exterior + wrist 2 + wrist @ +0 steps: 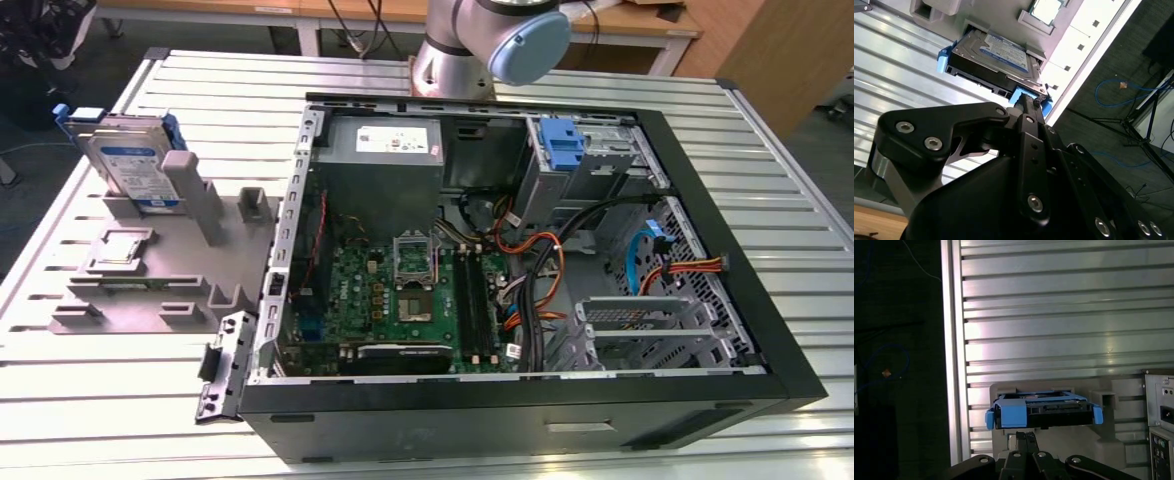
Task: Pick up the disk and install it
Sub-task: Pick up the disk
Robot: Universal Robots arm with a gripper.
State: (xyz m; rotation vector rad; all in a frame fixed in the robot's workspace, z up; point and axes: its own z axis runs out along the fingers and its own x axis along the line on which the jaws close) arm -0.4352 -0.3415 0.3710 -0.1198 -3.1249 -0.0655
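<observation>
The disk (pixel 134 160) stands on edge in a slot of the grey holder (pixel 147 280) at the exterior view's left, its blue-and-white label facing out and blue rails along its edges. In both wrist views the disk (pixel 991 57) (pixel 1041 407) sits beyond my gripper (pixel 1026 100) (pixel 1025 436). The black fingers lie pressed together with nothing between them. Their tips are well clear of the blue rail at the disk's near end (pixel 1021 95).
The open computer case (pixel 747 330) lies on the slatted metal table (pixel 80 400), with the motherboard (pixel 400 300), a power-supply box (pixel 387 145), a blue bracket (pixel 561 145) in the drive bay and a silver cage (pixel 641 325). The arm's base (pixel 494 40) stands behind the case.
</observation>
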